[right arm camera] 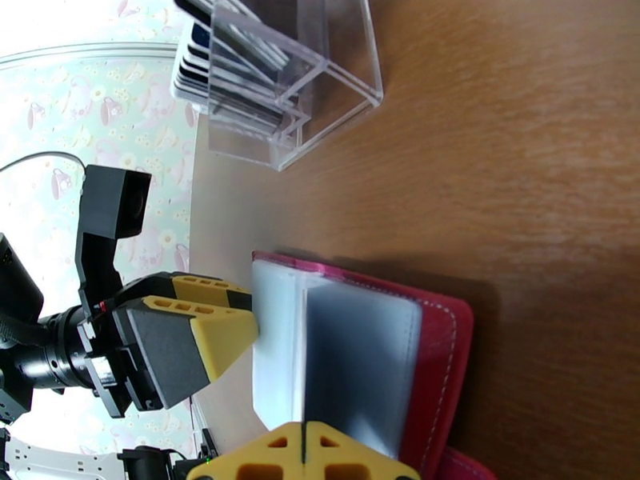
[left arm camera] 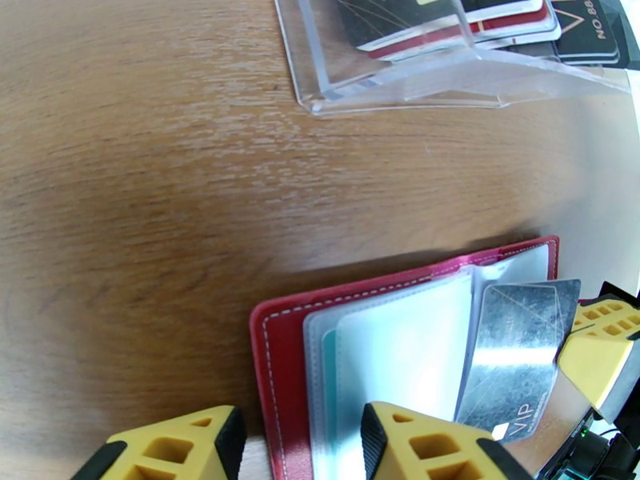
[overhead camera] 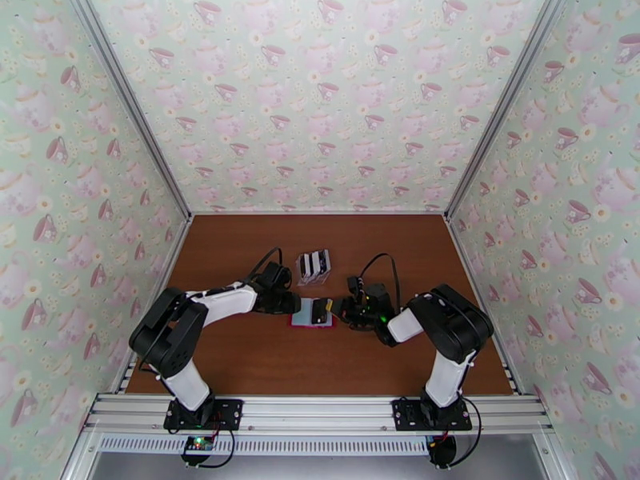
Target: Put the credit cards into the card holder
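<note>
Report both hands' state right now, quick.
Left hand: open, over the card holder edge.
Right hand: closed on the black VIP card.

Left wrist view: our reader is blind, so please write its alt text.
An open red wallet lies on a brown table, a dark silver card angled against its clear pockets. Yellow fingers straddle its near edge; a clear rack of cards stands beyond.

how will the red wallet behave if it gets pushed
The wallet looks thin and light, lying open on the smooth table, so it probably slides rather than resists. Its clear sleeves fan up around the card, so they are likely floppy. Its stitched edge looks soft, so it may flex if lifted by one side.
</note>
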